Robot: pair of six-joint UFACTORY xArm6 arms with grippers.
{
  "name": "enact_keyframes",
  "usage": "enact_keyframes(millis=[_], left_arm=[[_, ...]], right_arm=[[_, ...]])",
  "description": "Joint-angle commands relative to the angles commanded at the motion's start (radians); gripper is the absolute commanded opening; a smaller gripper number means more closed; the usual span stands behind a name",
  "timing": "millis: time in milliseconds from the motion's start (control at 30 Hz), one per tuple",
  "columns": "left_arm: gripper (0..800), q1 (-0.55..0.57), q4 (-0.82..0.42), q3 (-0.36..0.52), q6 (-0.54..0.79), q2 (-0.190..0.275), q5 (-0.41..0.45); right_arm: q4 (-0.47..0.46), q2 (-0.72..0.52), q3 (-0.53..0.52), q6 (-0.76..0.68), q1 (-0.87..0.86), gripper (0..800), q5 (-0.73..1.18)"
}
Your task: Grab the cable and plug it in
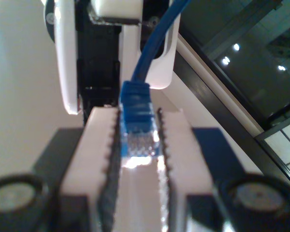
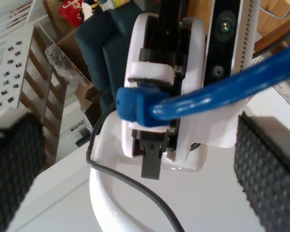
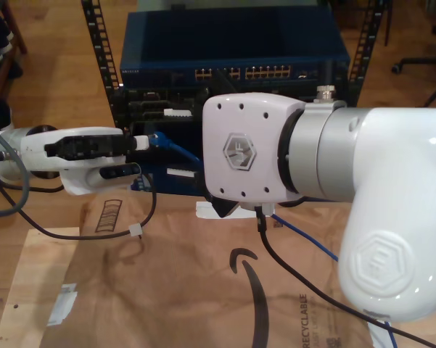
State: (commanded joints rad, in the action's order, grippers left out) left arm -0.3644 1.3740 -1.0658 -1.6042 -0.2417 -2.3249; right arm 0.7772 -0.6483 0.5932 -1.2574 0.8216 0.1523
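Firmly pinched, cable (image 1: 137, 116) (plug end) between my first gripper (image 1: 137, 159) pads.

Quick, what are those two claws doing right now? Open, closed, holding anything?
My first end effector: closed on the plug end of the blue cable.
My second end effector: open, pads wide apart.

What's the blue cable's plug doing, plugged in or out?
Out. The plug sits clamped between the pads of my first gripper, its clear tip bare, not in any port.
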Motion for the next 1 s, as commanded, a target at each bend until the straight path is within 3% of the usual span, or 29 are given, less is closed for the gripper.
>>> enact_keyframes(millis=[367,500,1000], left_arm=[[17,0.017,-0.005,0.002,0.000,0.005,0.000],[20,0.020,-0.005,0.002,0.002,0.005,0.000],[18,0.020,-0.005,0.002,0.000,0.011,-0.002]], right_arm=[[0.000,0.011,-0.002,0.000,0.000,457,0.000],[0.002,0.011,-0.002,-0.002,0.000,385,-0.009],[0.003,0.011,-0.006,-0.003,0.000,348,-0.026]])
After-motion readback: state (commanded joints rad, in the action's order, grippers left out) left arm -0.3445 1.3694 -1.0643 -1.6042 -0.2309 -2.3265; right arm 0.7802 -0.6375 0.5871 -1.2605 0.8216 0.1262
